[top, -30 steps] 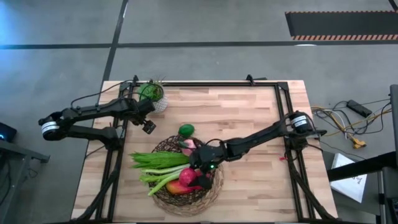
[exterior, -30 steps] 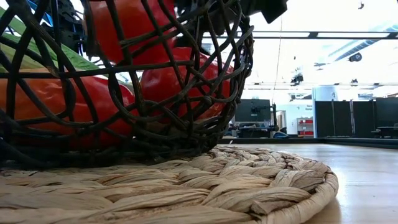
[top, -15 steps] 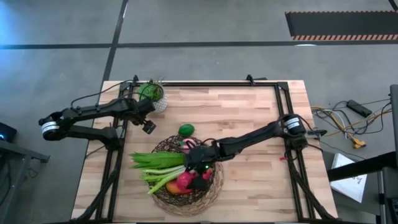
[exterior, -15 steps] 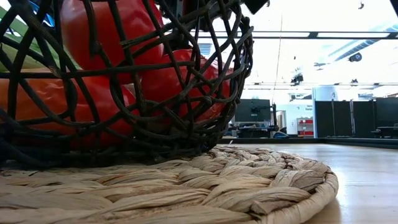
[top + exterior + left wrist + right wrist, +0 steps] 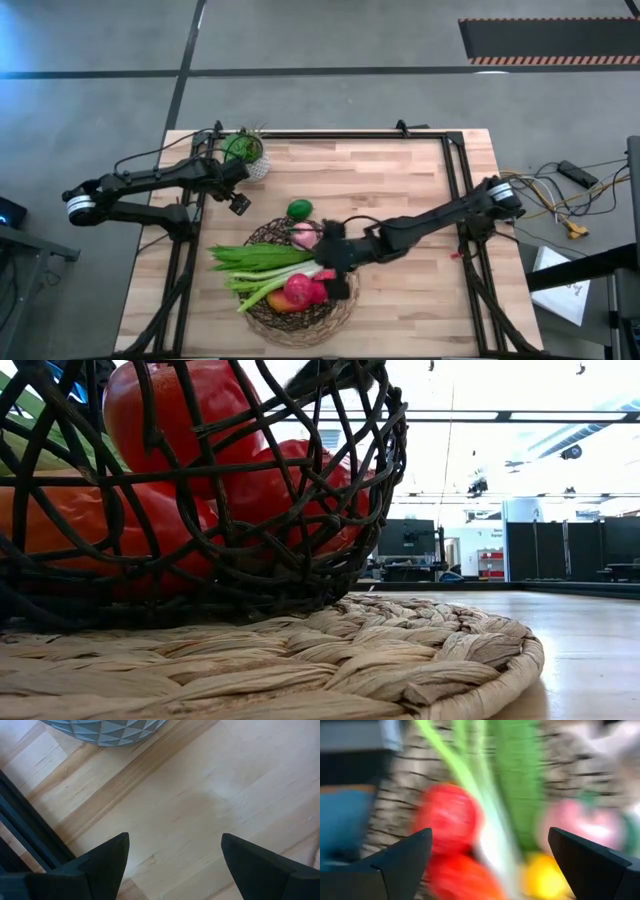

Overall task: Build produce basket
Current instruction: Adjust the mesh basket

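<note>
Dark-brown woven wicker forms the basket (image 5: 296, 290), a wide shallow bowl resting on a round straw mat (image 5: 300, 660) at the near middle of the wooden desk (image 5: 400, 190). Inside it lie a long green leafy bunch (image 5: 255, 257), a white-green leek (image 5: 262, 290), a red apple (image 5: 303, 291), an orange-red fruit (image 5: 280, 303) and a pink peach (image 5: 305, 236) at the far rim. A green lime (image 5: 299, 210) sits on the desk just beyond the basket, apart from it. The right gripper (image 5: 338, 262) hangs over the basket's right side, above the apple; in the right wrist view its jaws stand wide apart with nothing between them, looking down on the leek, red fruit and a yellow lemon (image 5: 542, 879). The left gripper (image 5: 239, 204) waits near the desk's far-left corner, beside a potted plant (image 5: 243, 150) in a white pot; its jaws are likewise apart over bare wood. In the low view, red fruit (image 5: 165, 415) presses against the basket's weave.
</note>
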Robot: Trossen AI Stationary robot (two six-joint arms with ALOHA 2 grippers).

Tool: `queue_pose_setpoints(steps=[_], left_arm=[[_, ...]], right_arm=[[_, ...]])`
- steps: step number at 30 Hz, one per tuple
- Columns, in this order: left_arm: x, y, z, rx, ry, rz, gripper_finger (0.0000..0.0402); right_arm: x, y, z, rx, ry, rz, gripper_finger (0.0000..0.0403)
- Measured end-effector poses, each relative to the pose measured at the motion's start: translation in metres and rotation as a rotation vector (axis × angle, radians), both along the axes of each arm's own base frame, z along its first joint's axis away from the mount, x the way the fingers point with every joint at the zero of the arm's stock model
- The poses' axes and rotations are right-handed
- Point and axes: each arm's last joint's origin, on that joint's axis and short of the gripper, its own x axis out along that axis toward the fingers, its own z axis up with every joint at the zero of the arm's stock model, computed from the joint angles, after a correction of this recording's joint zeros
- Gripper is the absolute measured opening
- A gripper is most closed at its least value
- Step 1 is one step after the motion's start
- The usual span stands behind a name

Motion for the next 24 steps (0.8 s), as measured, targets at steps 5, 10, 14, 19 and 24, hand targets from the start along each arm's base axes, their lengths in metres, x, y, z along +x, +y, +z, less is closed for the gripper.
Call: queue_pose_setpoints(steps=[5,10,14,19,24], left_arm=[[0.000,0.000,0.000,0.000,0.000,0.000,0.0299],[0.000,0.000,0.000,0.000,0.000,0.000,0.0299],[0.000,0.000,0.000,0.000,0.000,0.000,0.0299],[0.000,0.000,0.000,0.000,0.000,0.000,0.0299],[0.000,0.000,0.000,0.000,0.000,0.000,0.0299]], right_arm=[[-0.032,-0.025,0.003,-0.356,0.090,-0.181,0.0389],[-0.051,-0.086,-0.035,-0.366,0.218,-0.330,0.0389],[-0.046,-0.126,-0.072,-0.246,0.143,-0.413,0.0388],[-0.027,-0.135,-0.102,-0.037,-0.013,-0.291,0.0388],[-0.005,-0.128,-0.109,0.016,-0.079,-0.254,0.0388]])
